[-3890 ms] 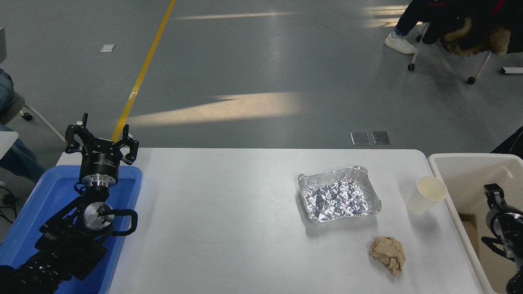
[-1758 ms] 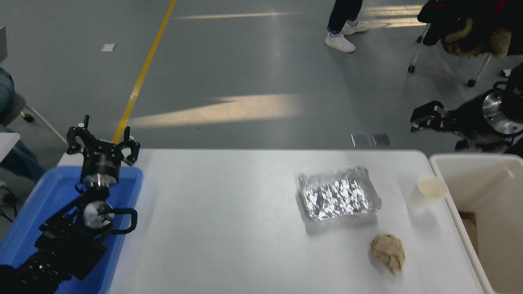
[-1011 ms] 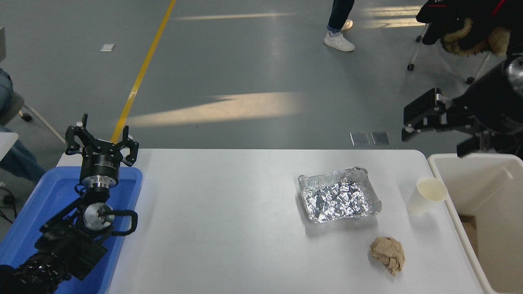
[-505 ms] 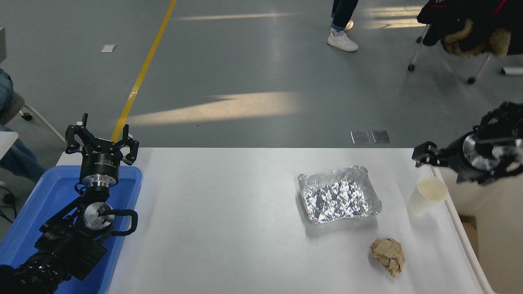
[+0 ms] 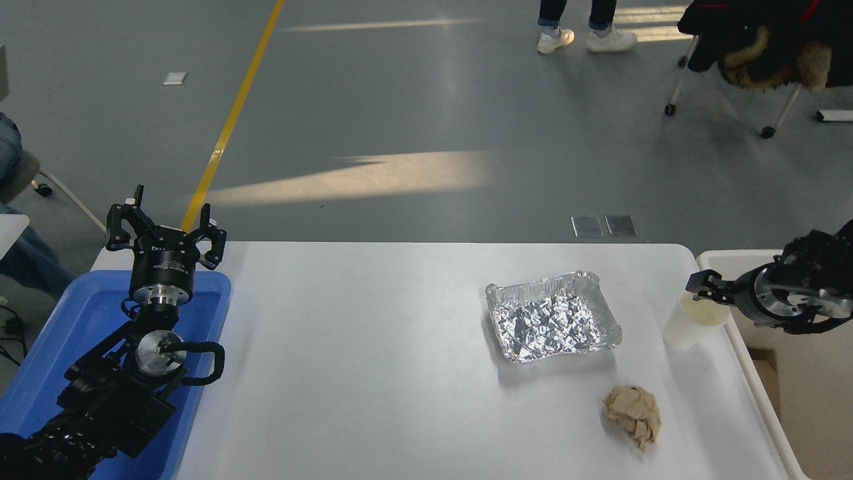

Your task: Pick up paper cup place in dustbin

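Note:
The white paper cup (image 5: pixel 686 325) stands upright near the table's right edge, next to the cream-white dustbin (image 5: pixel 760 390). My right gripper (image 5: pixel 701 288) comes in from the right edge above the dustbin and points left. Its open fingertips sit at the far right side of the cup's rim; the cup still rests on the table. My left gripper (image 5: pixel 164 230) is open and parked over the blue tray (image 5: pixel 80 313) at the lower left.
A crinkled foil tray (image 5: pixel 552 317) lies left of the cup. A crumpled brown paper ball (image 5: pixel 633 413) lies in front of the cup. A person's legs and a wheeled chair are on the floor beyond the table.
My right gripper has moved from above the dustbin to the cup's rim. The cup has not moved. The person on the floor has shifted their feet.

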Controlling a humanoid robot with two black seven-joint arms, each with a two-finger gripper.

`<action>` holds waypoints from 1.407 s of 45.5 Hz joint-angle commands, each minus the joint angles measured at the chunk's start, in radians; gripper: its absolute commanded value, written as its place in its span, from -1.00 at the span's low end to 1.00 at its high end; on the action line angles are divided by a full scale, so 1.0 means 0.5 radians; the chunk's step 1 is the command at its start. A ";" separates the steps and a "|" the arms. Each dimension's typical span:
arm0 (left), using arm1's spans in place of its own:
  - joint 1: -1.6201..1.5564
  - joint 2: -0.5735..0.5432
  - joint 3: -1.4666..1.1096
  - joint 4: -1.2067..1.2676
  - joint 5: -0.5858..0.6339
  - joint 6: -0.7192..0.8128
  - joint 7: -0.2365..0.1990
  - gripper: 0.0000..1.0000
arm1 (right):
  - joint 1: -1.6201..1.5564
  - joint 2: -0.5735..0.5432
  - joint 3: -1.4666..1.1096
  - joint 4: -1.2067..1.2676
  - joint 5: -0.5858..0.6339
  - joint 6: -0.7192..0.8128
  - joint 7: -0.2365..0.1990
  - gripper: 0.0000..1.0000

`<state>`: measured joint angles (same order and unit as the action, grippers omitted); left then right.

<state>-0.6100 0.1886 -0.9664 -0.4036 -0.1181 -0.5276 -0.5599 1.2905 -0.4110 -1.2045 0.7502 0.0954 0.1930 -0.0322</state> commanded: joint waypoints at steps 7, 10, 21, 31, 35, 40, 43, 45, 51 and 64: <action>-0.001 0.000 0.000 -0.003 0.000 0.000 0.000 0.98 | -0.262 0.024 0.062 -0.249 -0.001 -0.021 -0.003 0.61; 0.002 0.000 0.000 0.000 0.000 0.000 0.000 0.98 | -0.314 0.043 0.138 -0.316 -0.001 -0.024 -0.003 0.25; -0.001 0.000 0.000 0.000 0.000 0.000 0.000 0.98 | -0.369 0.067 0.261 -0.344 0.009 -0.002 -0.006 -1.00; -0.001 0.000 0.000 0.000 0.000 0.000 0.000 0.98 | -0.308 0.049 0.283 -0.313 0.003 -0.012 -0.009 -1.00; -0.001 0.000 0.000 0.000 0.000 0.000 0.000 0.98 | -0.213 -0.012 0.286 -0.246 -0.001 0.004 -0.006 -1.00; -0.001 0.000 0.000 0.000 0.000 0.000 0.000 0.98 | 0.051 -0.218 0.268 0.109 -0.040 0.013 0.003 -1.00; -0.001 0.000 0.000 0.000 0.000 0.000 0.000 0.98 | 0.277 -0.325 0.252 0.376 -0.163 0.013 0.003 -1.00; -0.001 0.000 0.000 0.000 0.000 0.000 0.000 0.98 | 0.434 -0.393 0.234 0.566 -0.264 0.016 0.003 -1.00; -0.001 0.000 0.000 -0.003 0.000 0.000 0.000 0.98 | 1.023 -0.485 -0.020 1.155 -0.396 0.040 0.006 -1.00; -0.001 0.000 0.000 0.000 0.000 0.000 0.000 0.98 | 2.244 -0.356 -0.334 1.960 -0.387 0.476 0.037 -1.00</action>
<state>-0.6105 0.1887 -0.9665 -0.4037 -0.1180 -0.5279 -0.5598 1.9458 -0.6064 -1.2672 1.4078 -0.0743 0.2679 -0.0264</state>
